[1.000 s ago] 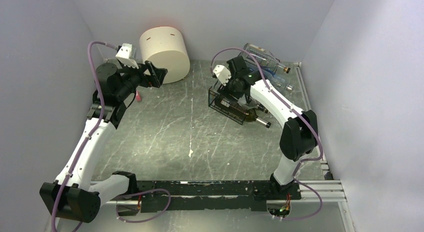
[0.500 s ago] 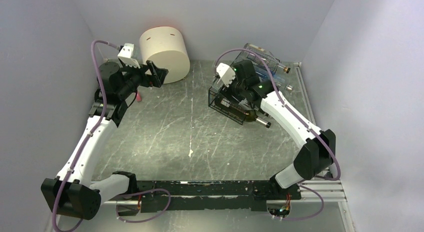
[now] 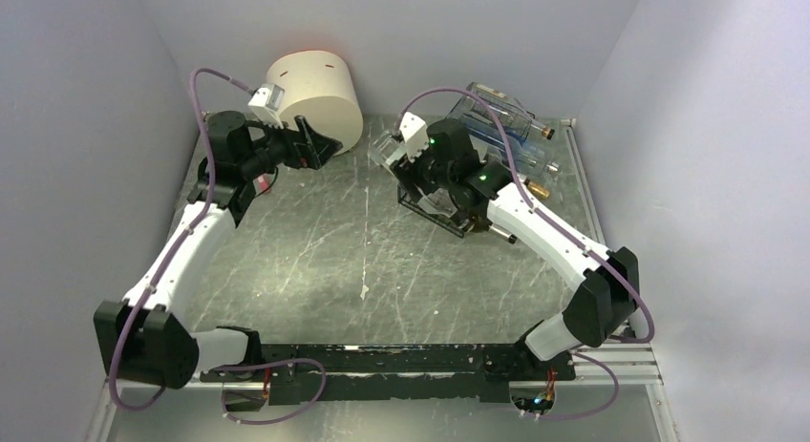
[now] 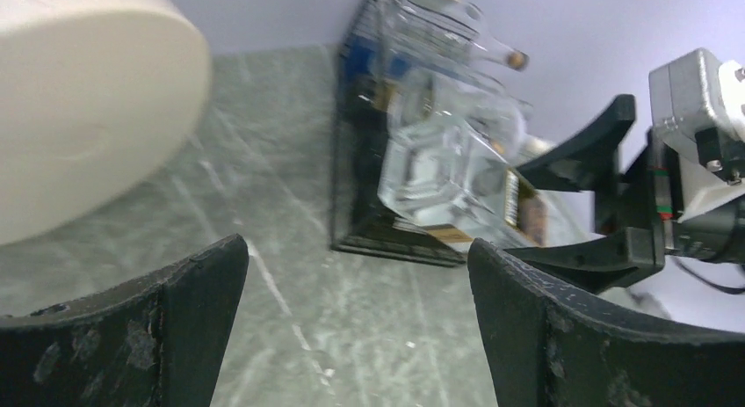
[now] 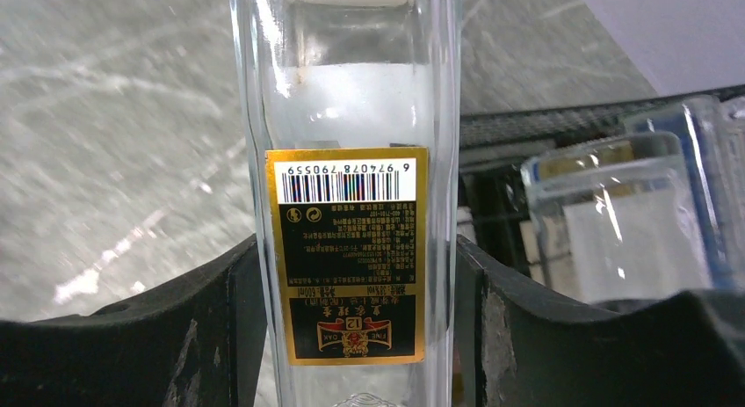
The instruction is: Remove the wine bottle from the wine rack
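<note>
My right gripper point(image 5: 356, 288) is shut on a clear wine bottle point(image 5: 351, 90) with a gold and black label, both fingers pressed to its sides. From above, that bottle point(image 3: 386, 147) hangs just left of the black wire wine rack point(image 3: 427, 201), with the right gripper point(image 3: 406, 160) behind it. A dark bottle point(image 3: 475, 222) still lies in the rack, neck pointing right. My left gripper point(image 4: 356, 279) stands open with nothing in it, facing the rack point(image 4: 386, 242) and the held bottle point(image 4: 439, 165) from the left.
A cream cylinder point(image 3: 313, 100) stands at the back left, close behind the left gripper point(image 3: 315, 146). More clear bottles point(image 3: 497, 113) lie at the back right near the wall, and another clear bottle point(image 5: 606, 222) lies beside the rack's mesh point(image 5: 527, 126).
The right arm has carried the clear bottle up and leftward off the rack. The left arm has swung right, toward the rack, still open.
</note>
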Controlling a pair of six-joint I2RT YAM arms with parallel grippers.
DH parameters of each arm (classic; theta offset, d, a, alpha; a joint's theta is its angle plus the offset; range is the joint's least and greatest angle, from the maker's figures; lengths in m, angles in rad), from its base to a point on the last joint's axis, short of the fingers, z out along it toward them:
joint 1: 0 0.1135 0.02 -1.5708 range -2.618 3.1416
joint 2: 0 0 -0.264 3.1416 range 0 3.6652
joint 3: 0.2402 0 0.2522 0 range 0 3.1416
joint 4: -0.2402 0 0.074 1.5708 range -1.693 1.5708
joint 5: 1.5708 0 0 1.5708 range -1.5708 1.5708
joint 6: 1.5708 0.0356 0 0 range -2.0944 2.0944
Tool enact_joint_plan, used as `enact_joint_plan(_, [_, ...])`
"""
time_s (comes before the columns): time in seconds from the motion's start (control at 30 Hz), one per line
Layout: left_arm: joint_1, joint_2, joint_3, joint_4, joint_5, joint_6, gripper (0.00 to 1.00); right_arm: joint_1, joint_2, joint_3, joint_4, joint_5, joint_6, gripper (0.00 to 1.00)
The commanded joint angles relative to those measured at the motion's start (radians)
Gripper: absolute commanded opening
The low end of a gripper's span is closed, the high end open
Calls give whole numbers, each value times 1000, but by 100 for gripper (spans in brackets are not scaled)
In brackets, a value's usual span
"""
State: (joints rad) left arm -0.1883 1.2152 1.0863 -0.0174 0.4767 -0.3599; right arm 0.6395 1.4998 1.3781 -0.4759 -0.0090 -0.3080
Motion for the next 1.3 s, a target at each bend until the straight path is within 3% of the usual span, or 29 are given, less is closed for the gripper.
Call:
enact_joint_plan(0.0, [-8,96,15,144,286,-192,99,20,-61,-23,336,2,225,0])
enact_joint_plan(0.23, [-8,160,-40,297,392,-324,99,54,-3,-39,455,24,375,0])
enact_joint_plan(0.6, [-27,28,-49,187,177,-140,99,51,12,-32,470,235,951,0])
enact_joint_plan(0.77, [-180,-93,-70,111,-18,147,99,20,43,89,282,237,1178,0])
enact_joint_plan(0.9, [-313,-279,-235,208,-166,440,99,-62,43,123,211,58,1254,0])
enact_joint_plan(1.03, [-357,-417,-372,278,-115,693,99,-164,25,101,207,-139,1307,0])
enact_joint_plan(1.17, [-393,-442,-376,181,-38,942,96,-215,39,136,148,-267,1316,0])
enact_joint_plan(1.27, [-433,-458,-423,211,-9,1139,94,-237,60,156,133,-382,1336,0])
